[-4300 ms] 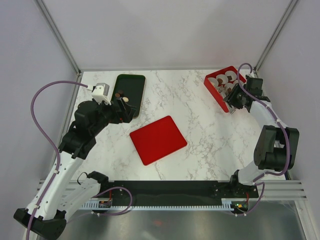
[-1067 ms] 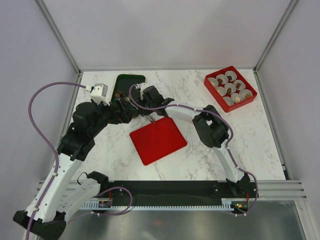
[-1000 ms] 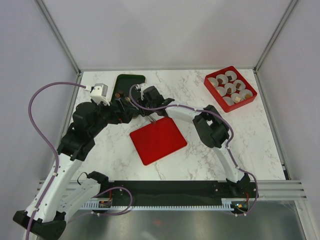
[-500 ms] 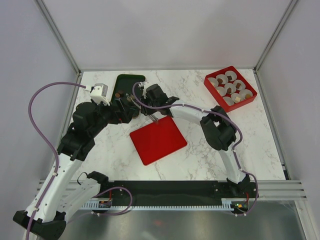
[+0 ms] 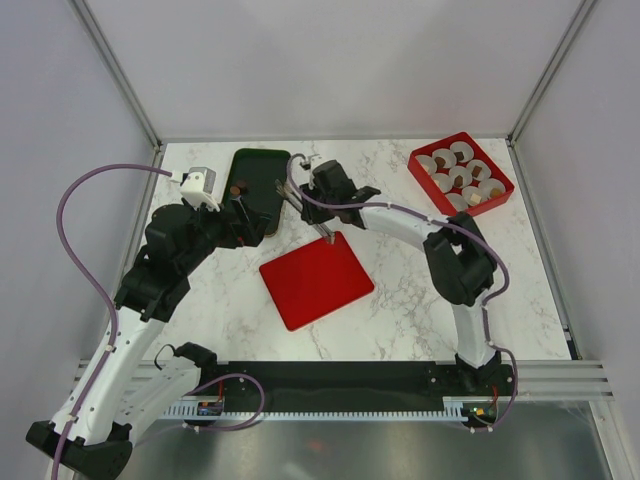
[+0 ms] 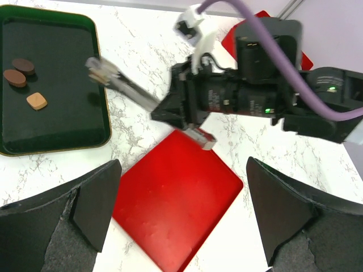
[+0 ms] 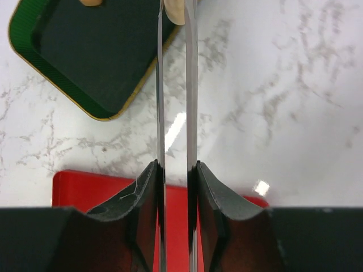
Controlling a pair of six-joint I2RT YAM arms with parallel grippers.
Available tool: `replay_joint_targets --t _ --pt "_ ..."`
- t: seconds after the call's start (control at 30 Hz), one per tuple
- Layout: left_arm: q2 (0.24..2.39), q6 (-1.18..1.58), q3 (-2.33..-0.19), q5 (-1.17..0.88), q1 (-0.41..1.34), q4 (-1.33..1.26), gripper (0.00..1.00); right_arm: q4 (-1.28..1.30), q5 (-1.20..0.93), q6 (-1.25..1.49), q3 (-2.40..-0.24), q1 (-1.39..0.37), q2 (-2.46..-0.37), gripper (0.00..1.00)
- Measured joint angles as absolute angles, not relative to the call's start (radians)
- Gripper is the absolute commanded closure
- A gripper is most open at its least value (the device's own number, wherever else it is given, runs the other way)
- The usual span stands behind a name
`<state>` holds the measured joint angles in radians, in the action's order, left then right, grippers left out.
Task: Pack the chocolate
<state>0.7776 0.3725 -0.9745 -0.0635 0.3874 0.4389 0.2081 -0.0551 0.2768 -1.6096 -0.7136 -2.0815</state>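
Observation:
My right gripper (image 5: 312, 208) (image 7: 176, 167) is shut on thin metal tongs (image 7: 160, 85) (image 6: 127, 88). The tongs' tips pinch a cream-tan chocolate (image 7: 176, 11) (image 6: 97, 72) just over the right rim of the green tray (image 5: 262, 165) (image 6: 68, 119). On the tray lie three more chocolates: a dark brown one (image 6: 24, 65), a brown one (image 6: 14, 76) and a tan one (image 6: 37, 101). My left gripper (image 6: 181, 187) (image 5: 250, 215) hangs open high up by the green tray's right rim, with nothing between its fingers (image 6: 96, 204).
A red box (image 5: 497, 165) of white pleated paper cups, some with candies in them, stands at the back right corner. The red lid lies flat mid-table, close by the right gripper. The right arm stretches across the table towards the left.
The right gripper with the tongs has shifted rightward, away from the tray's middle to its right rim, carrying a cream-tan chocolate. The left arm has stayed still and open.

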Motion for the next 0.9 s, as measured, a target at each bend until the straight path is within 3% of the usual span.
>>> replay_joint_targets --t 0.53,0.9 --pt "0.775 0.373 -0.975 -0.067 0.387 0.439 0.00 0.410 0.104 0.319 -1.196 -0.296 -1.452 0.63" --pt "0.775 0.382 -0.974 -0.091 0.387 0.439 0.00 0.577 0.083 0.331 -1.147 0.016 -1.377 0.63"
